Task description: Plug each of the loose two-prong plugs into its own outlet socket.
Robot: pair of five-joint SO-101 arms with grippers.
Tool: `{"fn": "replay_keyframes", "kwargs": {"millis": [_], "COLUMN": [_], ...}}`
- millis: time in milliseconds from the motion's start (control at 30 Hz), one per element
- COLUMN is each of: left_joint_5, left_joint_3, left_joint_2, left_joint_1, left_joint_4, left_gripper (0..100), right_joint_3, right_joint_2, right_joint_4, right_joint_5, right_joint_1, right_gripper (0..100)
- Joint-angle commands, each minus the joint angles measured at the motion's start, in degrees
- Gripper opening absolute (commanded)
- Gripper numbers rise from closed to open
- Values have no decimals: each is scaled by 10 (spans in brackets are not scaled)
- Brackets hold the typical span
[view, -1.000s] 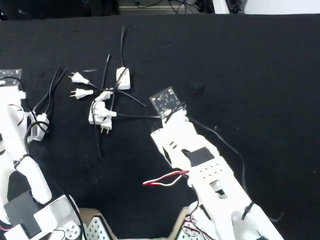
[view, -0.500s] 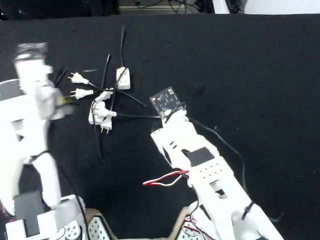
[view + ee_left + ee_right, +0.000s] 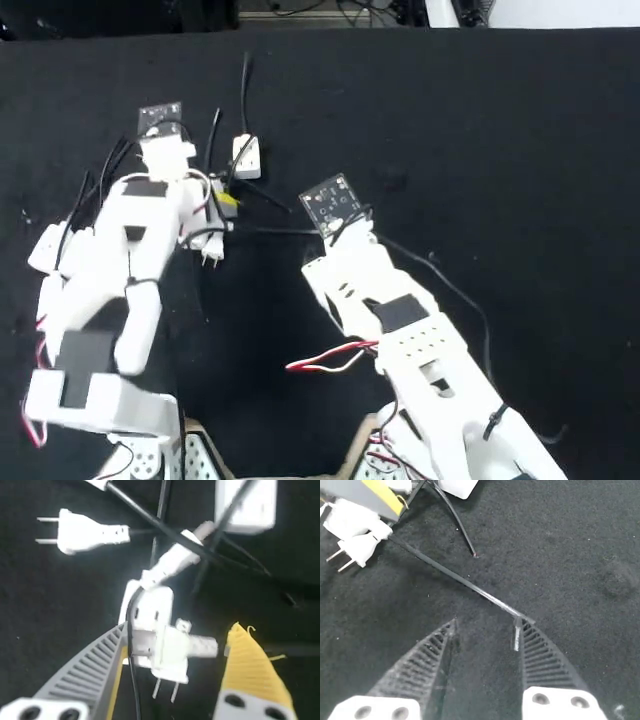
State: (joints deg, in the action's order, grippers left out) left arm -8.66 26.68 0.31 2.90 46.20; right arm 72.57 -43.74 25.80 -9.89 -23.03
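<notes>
While the left gripper [image 3: 177,630] hangs over the tangle of white plugs and black cords, it's wide open. One grey finger [image 3: 85,675] and one yellow-taped finger [image 3: 250,665] stand on either side of a white socket block [image 3: 150,602]. Across that block lies a two-prong plug [image 3: 175,650], prongs bare and sticking out past the block's edge, so it's not plugged in. Another loose plug [image 3: 85,530] lies nearby on the black table [image 3: 50,605], its prongs bare as well. A second socket [image 3: 245,502] sits just beyond, with cords crossing it. Over to the right gripper [image 3: 485,630]: open too, nothing in it, low over the table, with a black cord [image 3: 445,572] running just past its fingertips. From above, the right arm [image 3: 350,270] sits beside the tangle and the left arm [image 3: 130,230] is right over it.
</notes>
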Motion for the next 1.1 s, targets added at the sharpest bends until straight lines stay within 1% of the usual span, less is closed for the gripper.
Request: {"fn": "replay_keyframes", "kwargs": {"millis": [0,167,333,433,533,633,733,967,1067], "left_joint_5": [-6,-4,63,79,79,79,83,189,218], "left_joint_3": [-82,-164,-173,-167,-167,-176,-179,-173,-175], "left_joint_2": [69,127,164,170,164,141,107,61,55], "left_joint_1": [5,34,53,57,58,57,57,76,52], "left_joint_4": [40,96,106,106,108,148,185,220,248], "left_gripper": [310,310,309,306,244,171,127,70,43], "right_joint_3": [-1,-1,-1,-1,-1,-1,-1,-1,-1], "right_joint_2": [-19,-19,-19,-19,-19,-19,-19,-19,-19], "right_joint_4": [-13,-13,-13,-13,-13,-13,-13,-13,-13], "right_joint_5": [-1,-1,-1,-1,-1,-1,-1,-1,-1], "right_joint_1": [-5,-5,-5,-5,-5,-5,-5,-5,-5], "right_gripper": [180,180,180,180,180,180,180,180,180]}}
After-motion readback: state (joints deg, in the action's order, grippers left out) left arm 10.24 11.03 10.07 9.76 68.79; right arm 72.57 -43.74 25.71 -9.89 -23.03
